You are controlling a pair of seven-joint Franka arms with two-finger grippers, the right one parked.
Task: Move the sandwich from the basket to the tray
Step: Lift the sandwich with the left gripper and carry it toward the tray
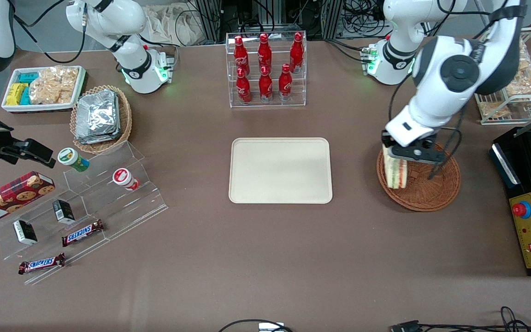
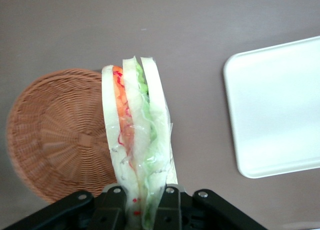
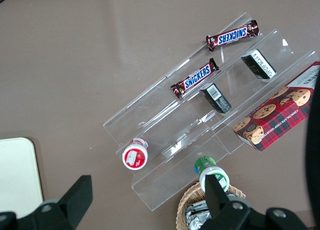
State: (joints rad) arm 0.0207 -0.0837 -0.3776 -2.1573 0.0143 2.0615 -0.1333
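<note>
From the front, the gripper [image 1: 397, 154] hangs over the basket's [image 1: 424, 193] rim on the edge nearest the tray [image 1: 280, 170], its fingers closed on the top of the sandwich [image 1: 394, 171]. The wedge hangs below them with its striped cut edge facing the camera, apparently lifted clear of the weave. The tray lies bare at the middle of the desk, well apart from the basket. So the pick looks done; the carry across to the tray and the release are left.

The left wrist camera shows the sandwich [image 2: 137, 140] pinched between the fingers [image 2: 116, 202], with three pale bread layers and orange and green filling between them. The basket [image 2: 55, 135] beneath it holds nothing else, and the tray [image 2: 275, 110] lies a short way off.

The right wrist view shows only a corner of the tray [image 3: 15, 175] and a clear stepped stand with snacks.

Counts: one sandwich, one reddish basket, one tray; six red bottles [image 1: 265, 67] in a rack toward the desk's back edge.
</note>
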